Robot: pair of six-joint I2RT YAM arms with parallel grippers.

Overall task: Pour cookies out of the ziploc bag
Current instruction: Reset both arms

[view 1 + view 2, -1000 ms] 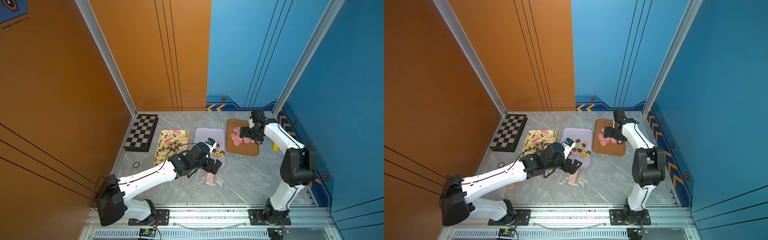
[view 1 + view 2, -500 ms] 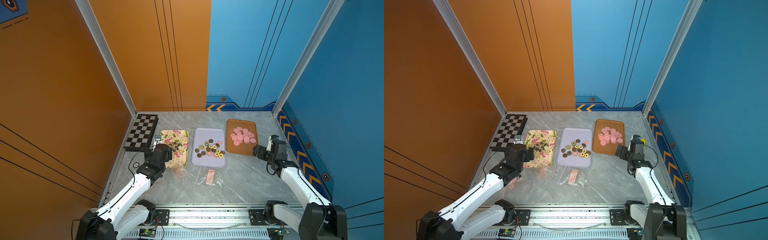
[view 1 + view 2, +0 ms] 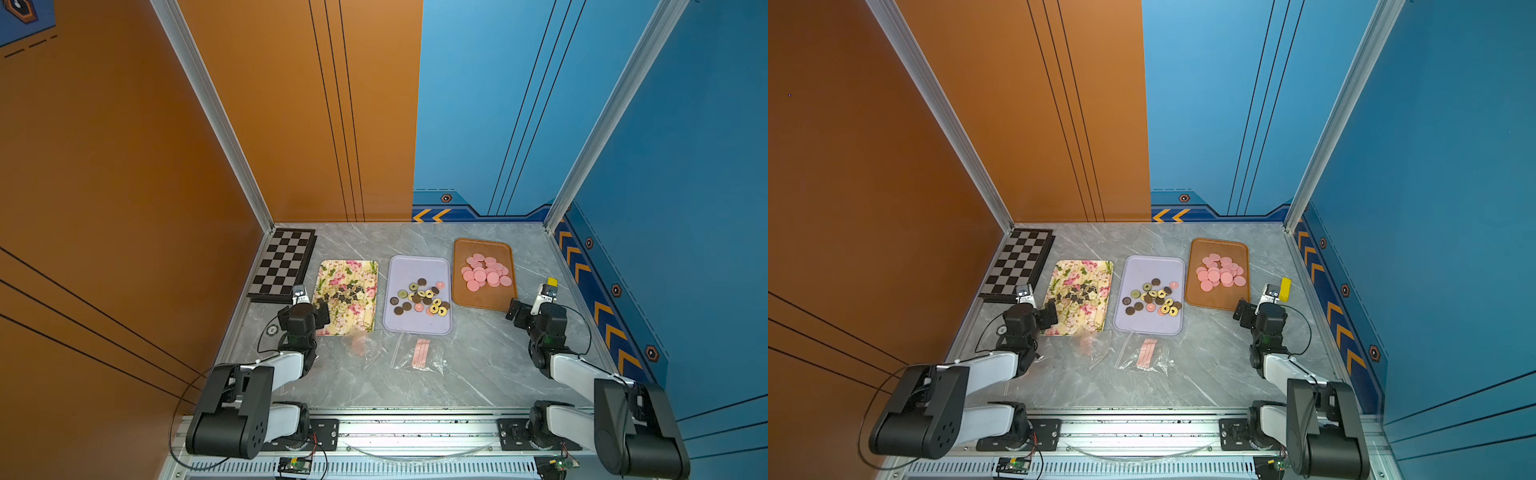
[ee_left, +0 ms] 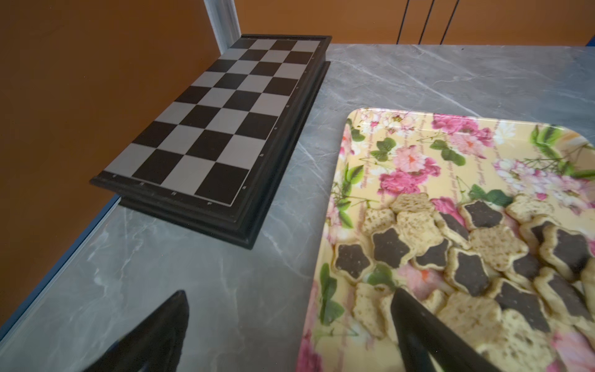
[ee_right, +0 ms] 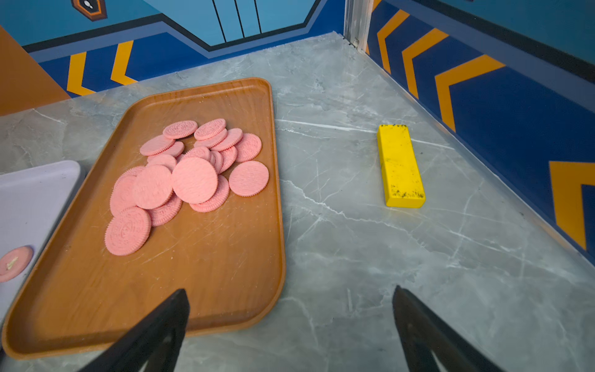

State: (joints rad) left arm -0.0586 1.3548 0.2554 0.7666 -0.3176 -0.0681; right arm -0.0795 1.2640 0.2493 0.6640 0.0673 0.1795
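Apparently done: cookies (image 3: 419,297) spread across trays (image 3: 419,264), ziploc bag (image 3: 417,356) flat on table (image 3: 478,365), looks empty; left pincer (image 4: 289,291), right pincer (image 5: 291,290) gaping, holding nothing.

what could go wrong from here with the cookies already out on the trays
1. The open left gripper has one finger over the edge of the floral tray, beside the star cookies; a low move could scatter them.
2. The open right gripper sits by a corner of the brown tray and might clip its rim.
3. The ziploc bags lie loose in front of the trays; a passing arm could drag them.
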